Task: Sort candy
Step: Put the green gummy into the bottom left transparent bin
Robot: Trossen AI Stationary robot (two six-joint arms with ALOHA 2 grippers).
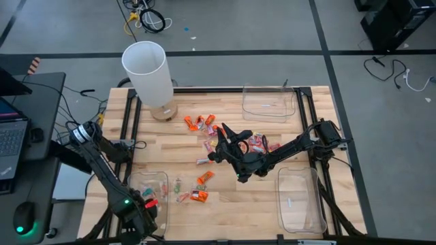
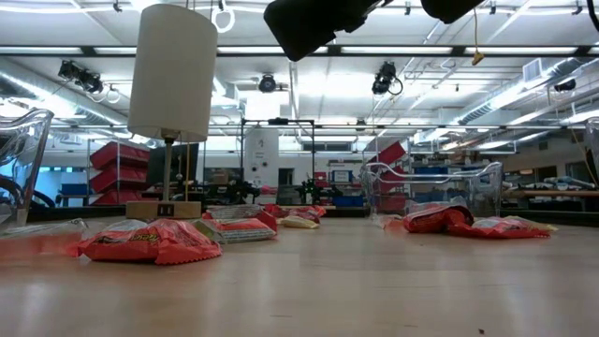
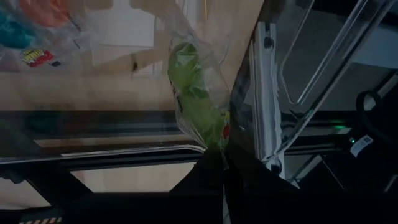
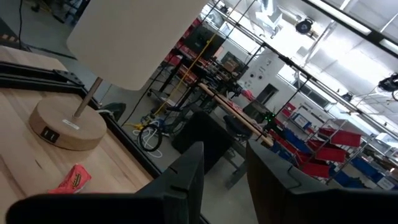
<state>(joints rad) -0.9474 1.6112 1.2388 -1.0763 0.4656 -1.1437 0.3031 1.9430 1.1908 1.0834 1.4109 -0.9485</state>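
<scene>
Candy (image 1: 204,126) in small orange and pink wrappers lies scattered across the middle of the wooden table (image 1: 174,146), between a white lamp (image 1: 148,71) and three clear trays. The right gripper (image 1: 225,139) hovers above the central pile, its two fingers parted with nothing between them. The left gripper (image 1: 151,216) sits at the near left tray (image 1: 136,182), fingers pinched shut on what looks like a green-wrapped sweet (image 3: 196,99), though that view is dim.
</scene>
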